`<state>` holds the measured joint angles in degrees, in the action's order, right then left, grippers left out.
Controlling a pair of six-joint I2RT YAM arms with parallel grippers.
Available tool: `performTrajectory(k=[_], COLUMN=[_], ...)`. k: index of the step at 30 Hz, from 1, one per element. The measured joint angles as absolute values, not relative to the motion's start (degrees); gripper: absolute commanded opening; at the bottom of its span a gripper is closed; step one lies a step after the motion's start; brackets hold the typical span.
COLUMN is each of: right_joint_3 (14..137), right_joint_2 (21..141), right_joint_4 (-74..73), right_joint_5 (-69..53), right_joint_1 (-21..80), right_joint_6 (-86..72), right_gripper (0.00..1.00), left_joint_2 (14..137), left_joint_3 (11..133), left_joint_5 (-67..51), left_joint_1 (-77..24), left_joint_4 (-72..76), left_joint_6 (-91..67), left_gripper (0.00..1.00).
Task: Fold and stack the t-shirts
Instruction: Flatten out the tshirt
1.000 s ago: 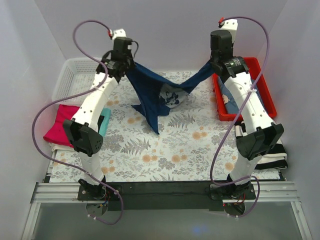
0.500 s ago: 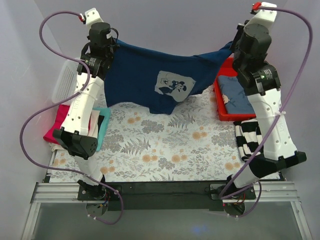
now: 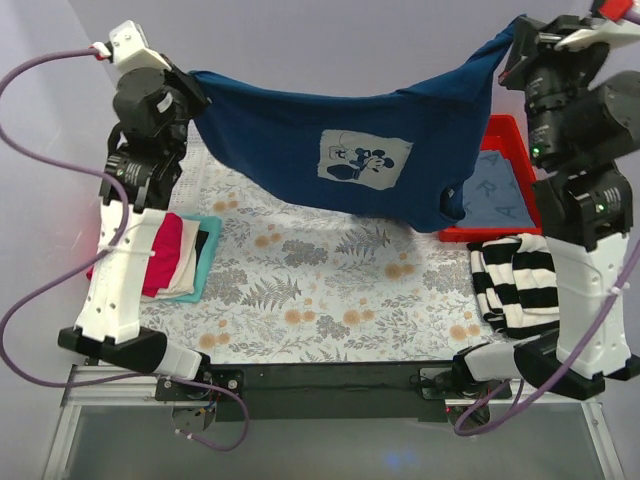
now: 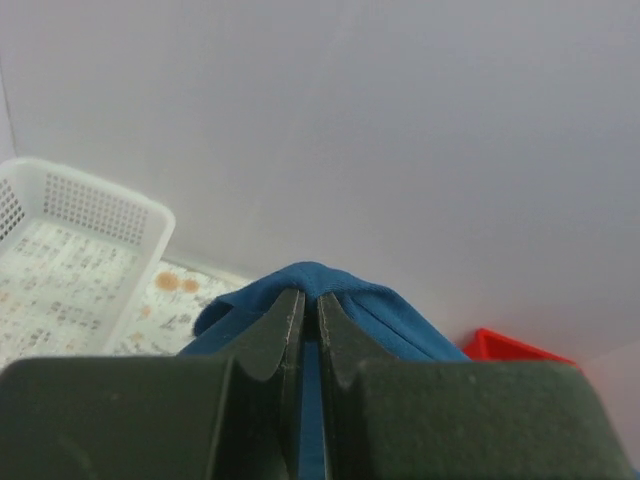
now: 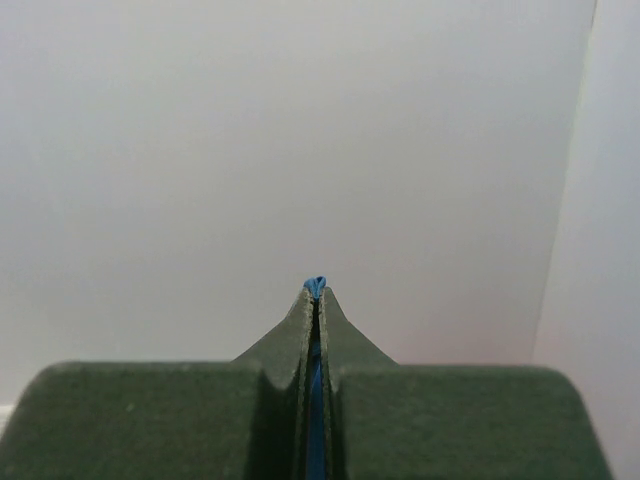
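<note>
Aloft, navy t-shirt (image 3: 290,130) stretched, floral tablecloth (image 3: 330,300) beneath; pale lilac walls (image 3: 330,40)

Robot test cell of a laboratory kind. Plain pale walls (image 3: 330,40) box in a worktop (image 3: 330,300) under a floral cover; an aluminium rail (image 3: 100,385) spans its near edge; purple cables (image 3: 40,290) loop loose at both sides.
</note>
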<state>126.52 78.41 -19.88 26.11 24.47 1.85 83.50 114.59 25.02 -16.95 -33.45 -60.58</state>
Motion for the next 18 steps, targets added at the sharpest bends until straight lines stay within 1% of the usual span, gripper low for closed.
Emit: performTrajectory(k=[6, 10, 13, 18], right_joint_3=[121.73, 121.73, 124.16, 127.87], right_joint_2=[69.67, 68.12, 71.20, 82.87], right_joint_4=[-15.62, -12.27, -9.85, -7.42], right_joint_5=[19.79, 18.26, 18.81, 21.76], right_joint_1=[24.51, 24.51, 24.51, 24.51], right_joint_6=[1.43, 1.58, 2.55, 5.78], right_gripper=[0.01, 0.01, 0.01, 0.01], left_joint_2=[75.18, 72.71, 74.22, 82.24], left_joint_3=[113.58, 113.25, 113.67, 113.95], left_joint_5=[21.43, 20.73, 20.99, 22.59], left_joint_1=[-16.97, -16.99, -16.99, -16.99], left_joint_4=[-30.11, -28.51, -26.89, -22.35], left_joint_6=[-60.47, -60.12, -59.51, -58.87], left_gripper=[0.00, 0.00, 0.00, 0.00])
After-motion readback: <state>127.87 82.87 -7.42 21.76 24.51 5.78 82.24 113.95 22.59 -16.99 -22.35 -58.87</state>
